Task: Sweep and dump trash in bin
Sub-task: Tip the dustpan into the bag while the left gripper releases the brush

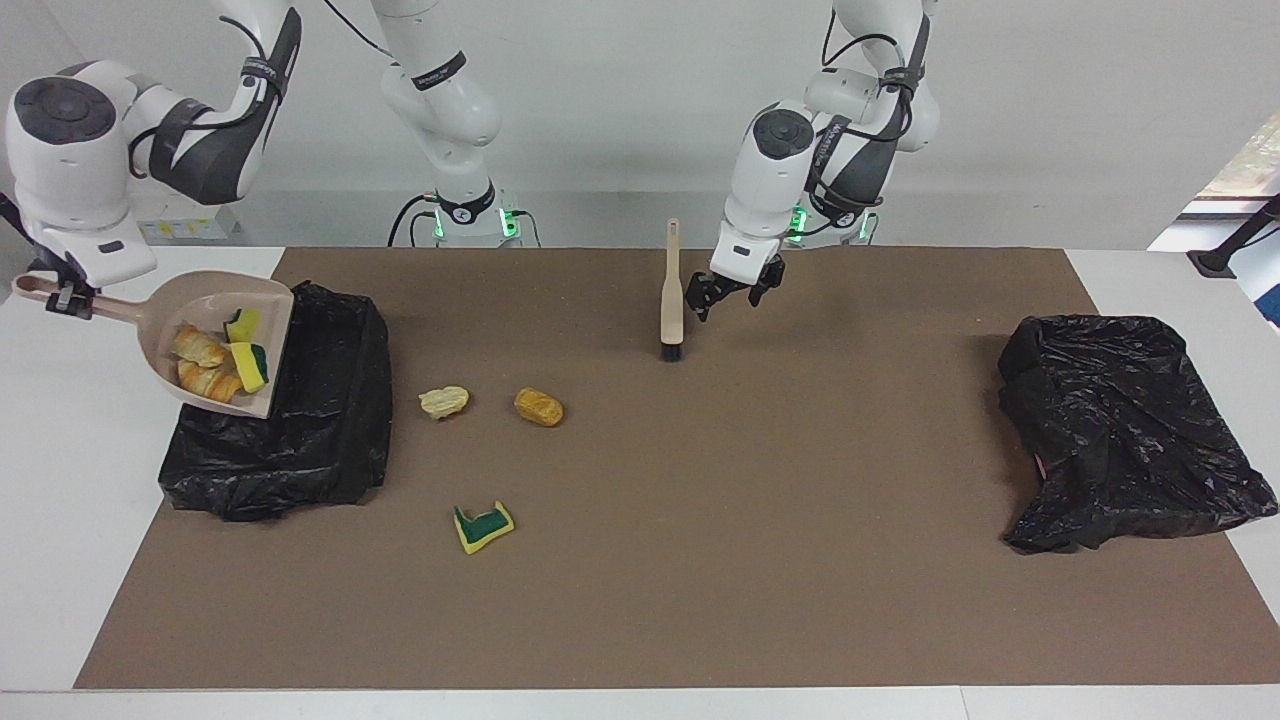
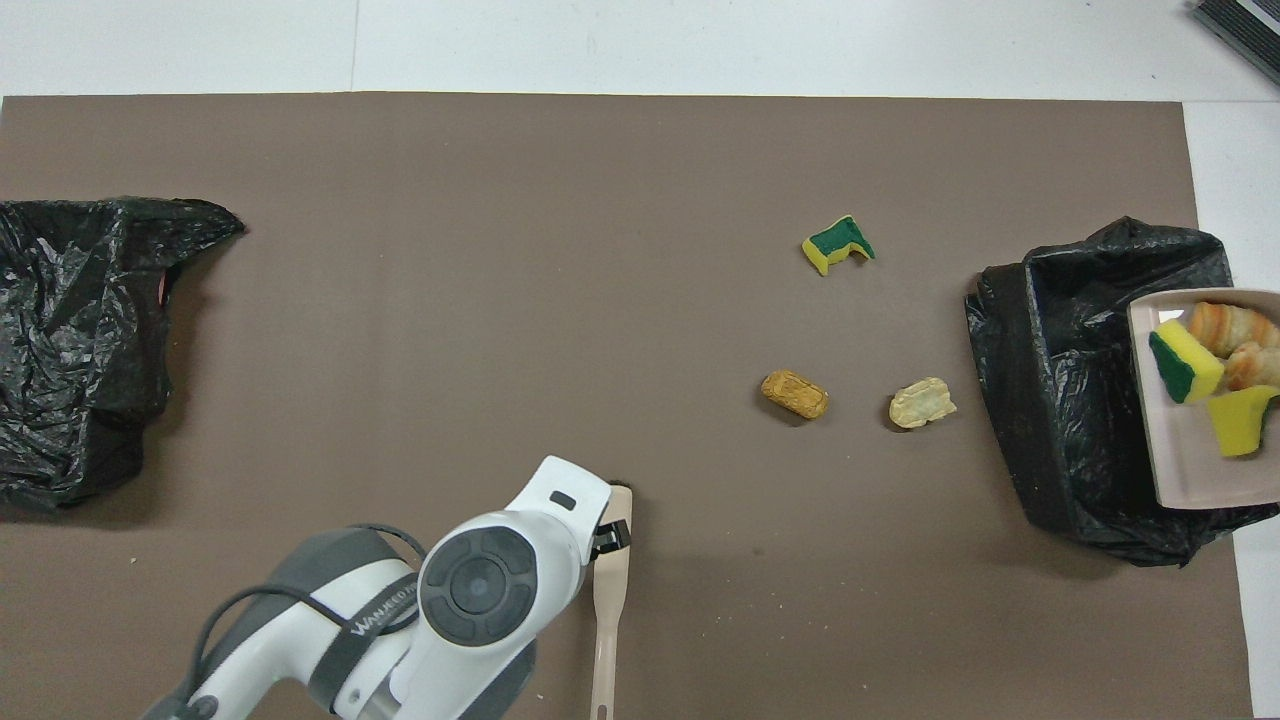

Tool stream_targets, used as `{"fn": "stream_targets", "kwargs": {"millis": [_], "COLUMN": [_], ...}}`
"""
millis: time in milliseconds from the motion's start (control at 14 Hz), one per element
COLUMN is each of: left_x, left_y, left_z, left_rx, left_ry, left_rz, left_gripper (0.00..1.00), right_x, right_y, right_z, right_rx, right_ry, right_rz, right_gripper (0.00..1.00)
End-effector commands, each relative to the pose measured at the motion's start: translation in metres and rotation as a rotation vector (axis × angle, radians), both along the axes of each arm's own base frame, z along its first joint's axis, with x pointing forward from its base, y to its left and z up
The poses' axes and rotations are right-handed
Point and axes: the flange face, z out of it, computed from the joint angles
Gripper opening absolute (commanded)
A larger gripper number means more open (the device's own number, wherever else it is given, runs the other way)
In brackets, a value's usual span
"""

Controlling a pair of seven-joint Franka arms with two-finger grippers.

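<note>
Dustpan [image 1: 215, 340]: handle clamped in right gripper [image 1: 62, 297], mouth tilted down over bin bag [image 1: 300, 420], carrying four scraps [image 1: 215, 360]; three scraps [image 1: 490, 405] on mat; left gripper [image 1: 735, 295] open beside upright brush [image 1: 672, 295].

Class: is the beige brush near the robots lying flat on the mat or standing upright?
Upright: the beige brush stands bristles-down on the brown mat, handle pointing up, with the open left gripper beside it.

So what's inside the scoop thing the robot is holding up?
In the dustpan there are two bread-like lumps, a yellow sponge chunk and a yellow-and-green sponge piece. Anything underneath them is covered, so I can't tell. It hangs tilted over the black bin bag.
</note>
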Motion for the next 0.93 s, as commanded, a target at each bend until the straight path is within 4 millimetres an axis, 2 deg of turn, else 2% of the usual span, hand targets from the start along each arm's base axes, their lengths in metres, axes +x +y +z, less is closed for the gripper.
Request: {"fn": "stream_targets", "kwargs": {"millis": [0, 72, 215, 358, 573, 717, 788, 860], "left_x": [0.055, 0.068, 0.090, 0.107, 0.120, 0.122, 0.123, 0.122], "left_y": [0.026, 0.044, 0.084, 0.127, 0.189, 0.209, 0.229, 0.238], "left_z": [0.015, 0.027, 0.046, 0.060, 0.084, 0.110, 0.119, 0.126], "left_rx": [0.004, -0.004, -0.011, -0.011, -0.014, -0.015, 0.014, 0.038], "left_ry": [-0.013, -0.030, -0.049, -0.052, -0.041, -0.021, -0.010, 0.002], "left_rz": [-0.004, -0.014, -0.106, -0.160, -0.288, -0.379, -0.417, -0.470], "left_gripper": [1.00, 1.00, 1.00, 1.00, 1.00, 1.00, 1.00, 1.00], "right_x": [-0.018, -0.021, -0.013, -0.009, -0.007, -0.005, -0.003, 0.002], "right_y": [0.038, 0.044, 0.070, 0.084, 0.110, 0.125, 0.129, 0.138], "right_z": [-0.005, -0.005, -0.004, 0.004, 0.018, 0.033, 0.042, 0.052], "right_rx": [-0.117, -0.156, -0.221, -0.281, -0.365, -0.416, -0.432, -0.445], "right_ry": [0.032, 0.035, 0.059, 0.069, 0.106, 0.115, 0.104, 0.086], "right_rz": [0.135, 0.170, 0.252, 0.300, 0.357, 0.358, 0.356, 0.368], "right_gripper": [0.00, 0.00, 0.00, 0.00, 0.00, 0.00, 0.00, 0.00]}}
